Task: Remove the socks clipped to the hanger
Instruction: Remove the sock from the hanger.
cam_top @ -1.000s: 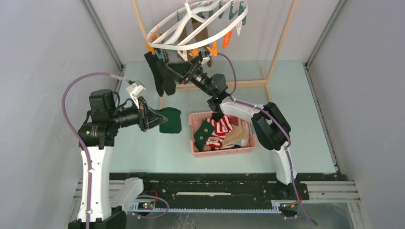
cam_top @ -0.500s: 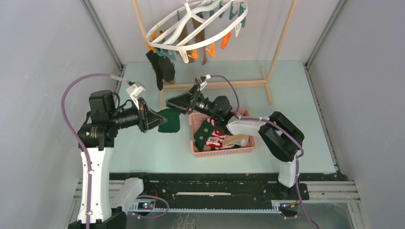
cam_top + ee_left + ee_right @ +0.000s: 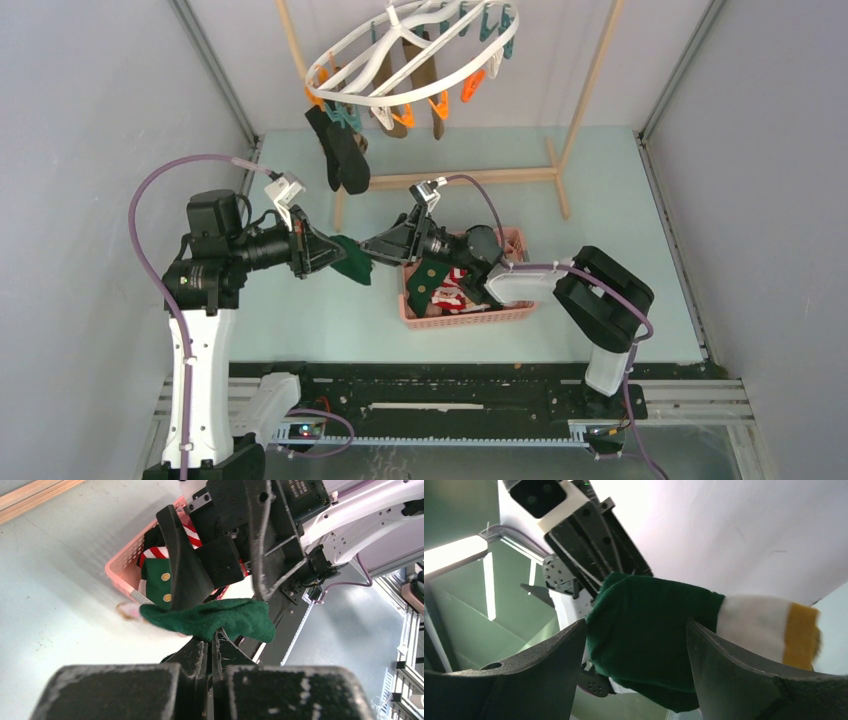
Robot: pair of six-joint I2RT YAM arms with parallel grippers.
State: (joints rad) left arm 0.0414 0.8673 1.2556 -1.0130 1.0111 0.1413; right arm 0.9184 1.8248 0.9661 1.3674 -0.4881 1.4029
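Left gripper (image 3: 214, 639): jaws pinching soft dark green fabric sock (image 3: 220, 619). Right gripper (image 3: 636, 630): jaws spread astride it; white-and-mustard end shown by right wrist, unseen overhead.

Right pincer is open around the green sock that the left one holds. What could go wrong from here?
1. The left pincer is shut on the green sock while the right pincer is open around it; if the left lets go first, the sock likely drops on the table, beside the pink basket.
2. The pincers stand very close, so they may collide when the right one closes.
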